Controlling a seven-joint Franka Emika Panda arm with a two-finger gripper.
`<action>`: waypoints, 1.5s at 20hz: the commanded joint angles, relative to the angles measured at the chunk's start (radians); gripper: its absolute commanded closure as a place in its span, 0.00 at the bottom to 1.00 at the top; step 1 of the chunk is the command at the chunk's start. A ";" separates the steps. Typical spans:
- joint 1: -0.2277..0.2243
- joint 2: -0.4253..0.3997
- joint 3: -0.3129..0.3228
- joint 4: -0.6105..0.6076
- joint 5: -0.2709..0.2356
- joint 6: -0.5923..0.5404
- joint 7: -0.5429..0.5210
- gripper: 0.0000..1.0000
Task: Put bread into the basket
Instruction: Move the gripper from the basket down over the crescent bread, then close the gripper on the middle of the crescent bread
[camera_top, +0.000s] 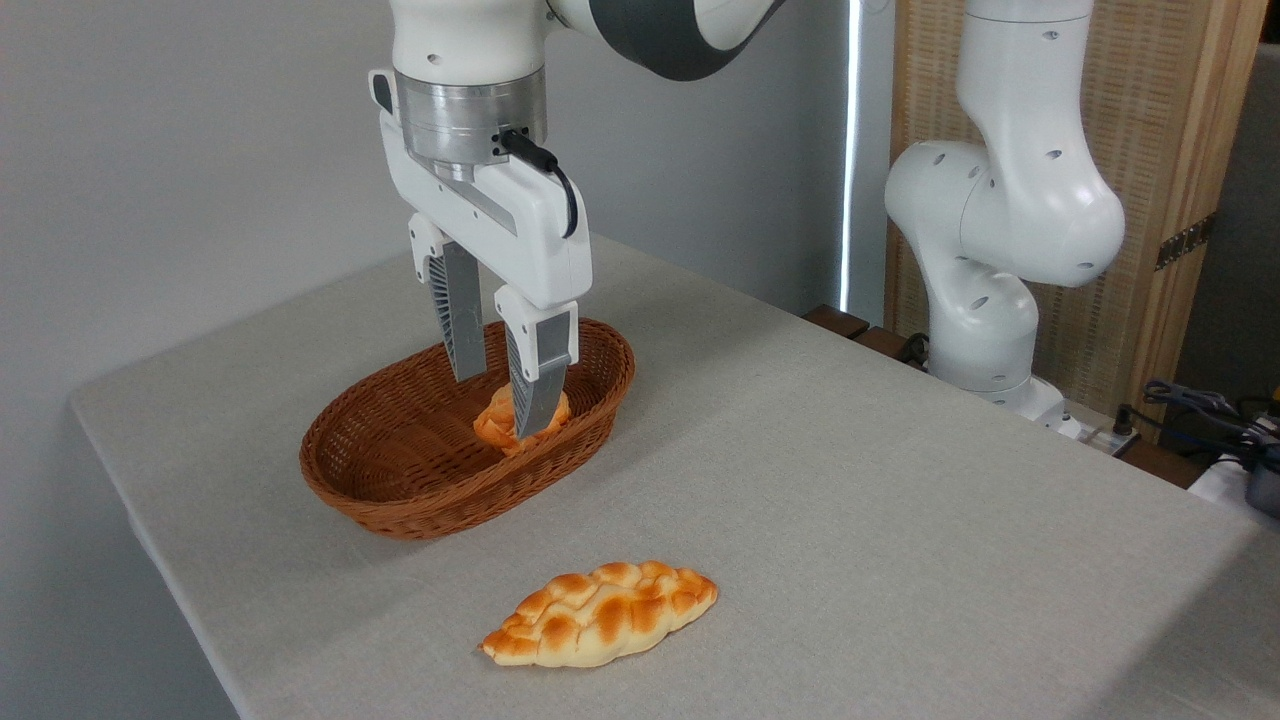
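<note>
**Braided loaf waiting on the table; gripper hanging over the basket**

Nearest you, the braided loaf (601, 613) is lying flat on the grey tablecloth (900, 480), well apart from the basket and in front of it, its long axis running left to right with one pointed end tilting up toward the right. Nothing is touching it.

Beyond it, the oval wicker basket (400, 505) is sitting with a small orange knotted bun (495, 422) resting inside, toward its right half. The gripper (500, 390) is hanging above that bun with its fingers parted and nothing held between them; the tips are looking well above the rim.

You are most likely setting up the reach for the loaf. Be keeping clear of the rim while travelling toward the front edge. Be turning the wrist so the fingers are closing across the loaf's narrow width near its middle, not along its length. When placing, be aiming for the empty left half of the basket, so the loaf is not landing on the bun.
</note>
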 joint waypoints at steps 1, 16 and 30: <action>-0.006 -0.002 0.006 0.005 0.021 -0.017 -0.015 0.00; 0.011 0.127 0.096 -0.084 0.150 0.029 0.229 0.00; 0.014 0.224 0.111 -0.086 0.154 0.139 0.232 0.00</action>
